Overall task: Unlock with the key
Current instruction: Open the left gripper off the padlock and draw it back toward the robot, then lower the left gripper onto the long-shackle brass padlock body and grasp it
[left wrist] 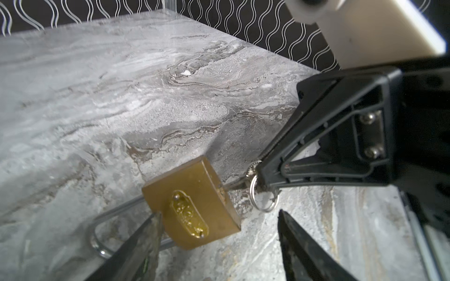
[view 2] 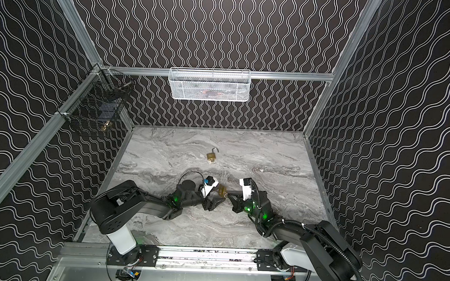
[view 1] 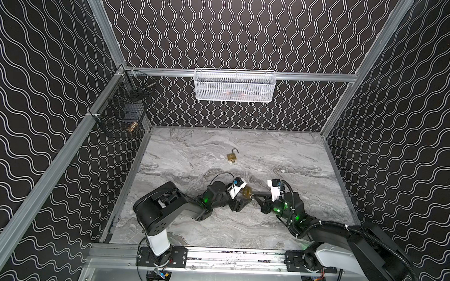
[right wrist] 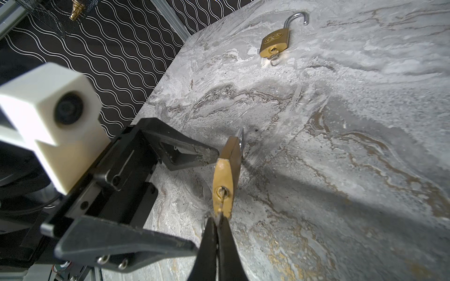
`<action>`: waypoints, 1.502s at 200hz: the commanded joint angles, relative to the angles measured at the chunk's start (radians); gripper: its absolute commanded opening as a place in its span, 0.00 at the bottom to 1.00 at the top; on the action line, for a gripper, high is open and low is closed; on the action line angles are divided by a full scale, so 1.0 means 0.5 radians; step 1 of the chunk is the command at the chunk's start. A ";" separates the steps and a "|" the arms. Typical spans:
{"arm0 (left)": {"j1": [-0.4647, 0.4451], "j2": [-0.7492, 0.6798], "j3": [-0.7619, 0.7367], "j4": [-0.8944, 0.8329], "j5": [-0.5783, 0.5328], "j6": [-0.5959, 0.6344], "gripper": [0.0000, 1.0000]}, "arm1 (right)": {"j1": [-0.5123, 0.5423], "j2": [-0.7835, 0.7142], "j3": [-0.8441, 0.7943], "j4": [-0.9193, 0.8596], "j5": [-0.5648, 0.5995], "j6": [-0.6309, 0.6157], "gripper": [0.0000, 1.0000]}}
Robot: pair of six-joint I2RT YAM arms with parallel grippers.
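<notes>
My right gripper has its jaws pressed tight on the head of the key. The key's blade runs straight out from those tips into the keyhole in the bottom face of the brass padlock. A small key ring dangles just beside the same tips.

My left gripper stands wide, and the padlock sits between its jaws. One finger touches the flat side of the brass body near the shackle end. The other finger hangs apart from the lock, near my right tips, so the left jaws are not clamped on anything.

The padlock's steel shackle points away from my right jaws and reaches past the touching left finger. I cannot tell whether it is free of the body, nor whether it rests on the marble table.

Beyond both pairs of jaws, well apart, a second padlock lies flat on the table with its hooked shackle swung open.
</notes>
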 commanded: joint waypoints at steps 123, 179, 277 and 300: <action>0.025 0.029 0.106 -0.276 -0.044 -0.246 0.73 | 0.000 -0.009 0.031 0.105 0.012 -0.006 0.00; 0.025 0.084 0.164 -0.264 -0.030 -0.278 0.73 | 0.000 -0.007 0.033 0.111 0.006 -0.002 0.00; 0.026 0.178 0.223 -0.233 0.034 -0.312 0.59 | 0.000 -0.038 0.028 0.101 0.018 -0.003 0.00; 0.026 0.170 0.214 -0.218 0.026 -0.314 0.54 | 0.000 -0.032 0.031 0.108 0.011 -0.008 0.00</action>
